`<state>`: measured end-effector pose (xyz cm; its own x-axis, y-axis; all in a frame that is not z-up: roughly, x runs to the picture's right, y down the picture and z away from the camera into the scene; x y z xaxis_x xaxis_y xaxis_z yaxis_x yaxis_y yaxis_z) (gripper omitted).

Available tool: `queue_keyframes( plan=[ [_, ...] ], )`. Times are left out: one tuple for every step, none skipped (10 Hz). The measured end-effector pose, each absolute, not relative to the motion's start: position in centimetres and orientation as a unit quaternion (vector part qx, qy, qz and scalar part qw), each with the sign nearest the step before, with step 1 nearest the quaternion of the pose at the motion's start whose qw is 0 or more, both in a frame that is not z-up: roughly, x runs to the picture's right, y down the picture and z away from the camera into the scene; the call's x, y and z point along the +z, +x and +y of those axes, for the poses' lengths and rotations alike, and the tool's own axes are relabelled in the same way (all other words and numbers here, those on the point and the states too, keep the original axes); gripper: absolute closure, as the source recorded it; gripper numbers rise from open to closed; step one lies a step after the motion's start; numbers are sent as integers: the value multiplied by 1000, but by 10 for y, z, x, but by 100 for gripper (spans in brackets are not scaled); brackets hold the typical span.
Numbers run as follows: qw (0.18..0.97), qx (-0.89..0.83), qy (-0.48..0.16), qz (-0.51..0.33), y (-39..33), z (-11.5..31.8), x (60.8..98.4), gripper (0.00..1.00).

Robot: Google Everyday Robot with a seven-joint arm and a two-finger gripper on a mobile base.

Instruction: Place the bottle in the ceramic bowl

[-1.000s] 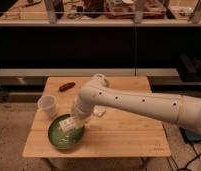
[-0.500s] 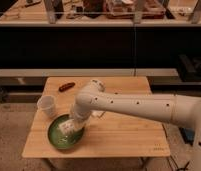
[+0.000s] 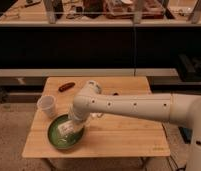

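Observation:
The green ceramic bowl [image 3: 54,136] sits at the front left of the wooden table [image 3: 124,140]. The clear bottle [image 3: 67,129] with its white label lies tilted inside the bowl's rim, right under the end of my arm. My gripper [image 3: 74,121] is low over the bowl's right half, at the bottle's upper end, and is mostly hidden by the white wrist. I cannot tell whether the bottle rests on the bowl or is held just above it.
A translucent plastic cup [image 3: 47,106] stands just behind the bowl at the table's left edge. A small reddish-brown object [image 3: 66,87] lies at the back left. My white arm [image 3: 139,106] reaches across the table from the right. Dark shelving stands behind the table.
The arm has moved slightly left and down, keeping the gripper and the bottle low inside the bowl.

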<state>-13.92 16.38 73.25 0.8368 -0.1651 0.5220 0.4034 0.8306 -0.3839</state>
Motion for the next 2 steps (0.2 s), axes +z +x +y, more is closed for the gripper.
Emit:
queue_keyframes(
  plan=[
    [924, -157, -248, -243, -146, 163, 736, 65],
    [924, -159, -248, -245, -152, 160, 737, 59]
  ],
)
